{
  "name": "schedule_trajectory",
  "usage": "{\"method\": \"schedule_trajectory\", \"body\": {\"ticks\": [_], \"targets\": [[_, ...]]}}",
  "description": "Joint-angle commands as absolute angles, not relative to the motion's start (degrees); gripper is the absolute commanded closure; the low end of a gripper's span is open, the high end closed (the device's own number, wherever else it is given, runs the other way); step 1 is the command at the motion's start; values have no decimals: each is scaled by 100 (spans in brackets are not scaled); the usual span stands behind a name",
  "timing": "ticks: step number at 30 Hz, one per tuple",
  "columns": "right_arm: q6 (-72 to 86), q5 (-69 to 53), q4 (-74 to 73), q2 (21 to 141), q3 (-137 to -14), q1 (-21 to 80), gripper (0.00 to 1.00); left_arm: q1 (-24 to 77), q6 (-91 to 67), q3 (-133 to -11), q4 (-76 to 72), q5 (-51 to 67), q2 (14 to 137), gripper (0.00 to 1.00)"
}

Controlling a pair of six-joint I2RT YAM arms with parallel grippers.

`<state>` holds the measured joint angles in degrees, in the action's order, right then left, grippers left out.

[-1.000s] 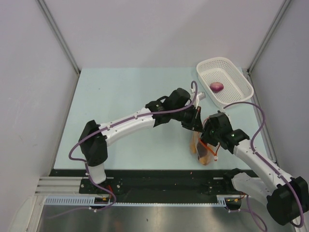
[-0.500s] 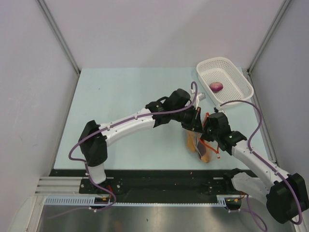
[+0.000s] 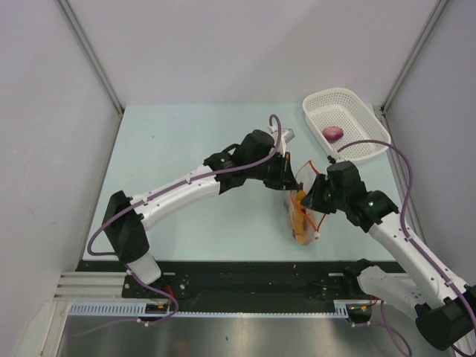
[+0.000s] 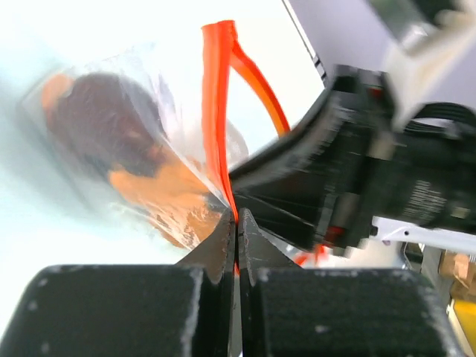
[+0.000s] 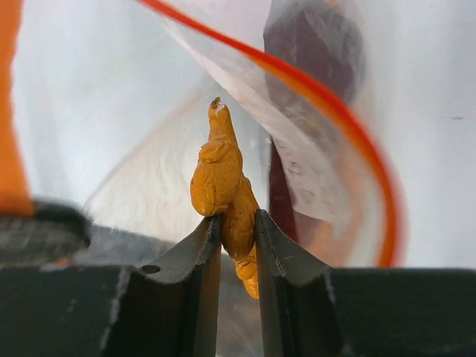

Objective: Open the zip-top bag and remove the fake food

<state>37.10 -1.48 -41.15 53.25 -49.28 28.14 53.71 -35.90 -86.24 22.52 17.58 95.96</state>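
Note:
The clear zip-top bag stands on the table between the two arms, its mouth open and facing up. My left gripper is shut on the bag's red-orange zip strip and holds that edge up. Fake food shows through the plastic: a dark maroon lump and orange chunks. My right gripper is inside the bag's mouth, shut on a knobbly orange piece. In the top view the left gripper and the right gripper sit close together over the bag.
A white perforated basket stands at the back right with a purple-pink bulb in it. Walls with metal posts close in the table on both sides. The left arm reaches across the middle of the table.
The right gripper has closed onto the orange piece inside the bag. The left arm has swung left and back, pulling the bag's rim with it; the bag stands more upright.

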Motion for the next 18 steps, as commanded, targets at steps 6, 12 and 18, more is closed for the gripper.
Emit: {"method": "schedule_trajectory", "body": {"ticks": [6, 12, 18], "targets": [[3516, -211, -5720, 5300, -6177, 2830, 100, 5414, -3349, -8587, 2258, 1583, 9475, 100], [3384, -193, -5643, 4536, -6529, 2821, 100, 5388, -3313, -8657, 2601, 1152, 9492, 100], [3490, 1025, -5855, 4702, -7751, 2760, 100, 5335, -3278, -8666, 2786, 958, 9475, 100]]}}
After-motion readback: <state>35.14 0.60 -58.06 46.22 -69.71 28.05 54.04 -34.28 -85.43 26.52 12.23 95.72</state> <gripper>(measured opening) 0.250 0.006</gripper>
